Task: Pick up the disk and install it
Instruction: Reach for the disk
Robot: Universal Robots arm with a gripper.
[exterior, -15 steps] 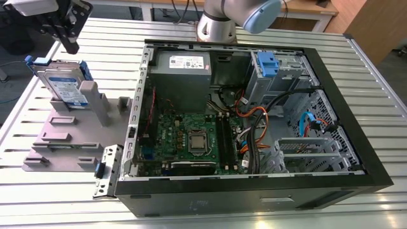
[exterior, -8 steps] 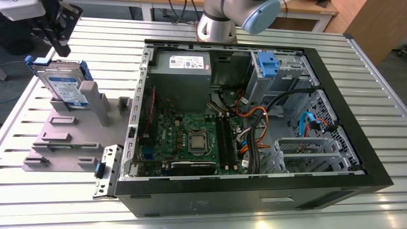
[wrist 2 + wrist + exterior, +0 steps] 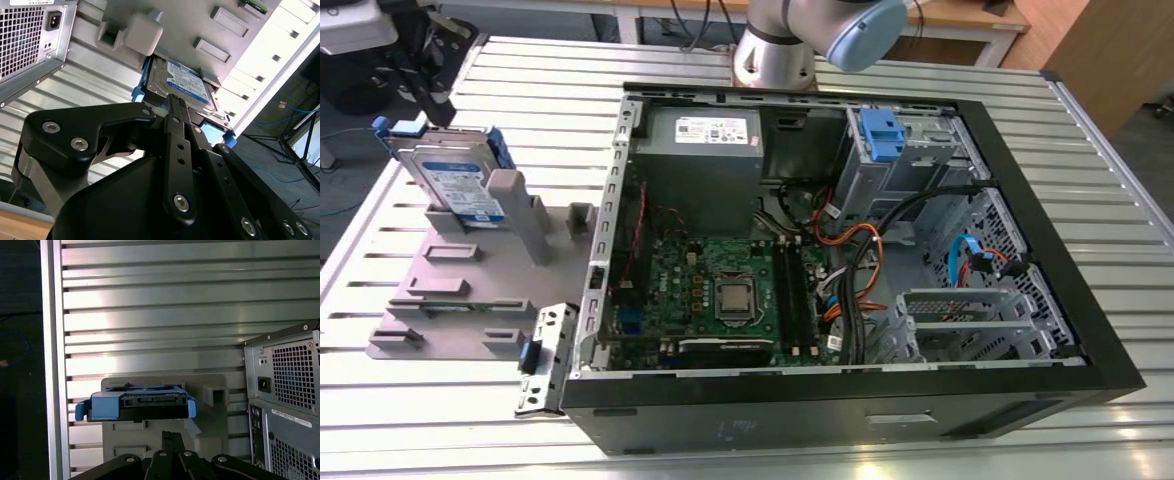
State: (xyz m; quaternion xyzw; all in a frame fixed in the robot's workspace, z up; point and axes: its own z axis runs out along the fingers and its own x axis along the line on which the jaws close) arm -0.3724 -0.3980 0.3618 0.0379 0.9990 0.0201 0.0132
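One disk [image 3: 458, 185]: upright in the grey holder [image 3: 454, 300] at the exterior view's left; not yet lifted
Gripper [image 3: 171, 100]: near the disk's edge in the second wrist view; fingers pressed together, holding nothing
Computer case [image 3: 854, 410]: open, toward the exterior view's right; pickup and install both remain

The computer case [image 3: 854, 410] is lying open on its side on the table [image 3: 520, 60]. A stand [image 3: 467, 290] is sitting to the exterior view's left of it, with the disk [image 3: 454, 185] standing upright at the stand's far end. Inside the case, the power supply [image 3: 700, 150] is sitting behind the motherboard [image 3: 720, 290], and a drive cage [image 3: 894, 150] is sitting to the exterior view's right. The gripper [image 3: 172, 437] is hanging close by the disk.
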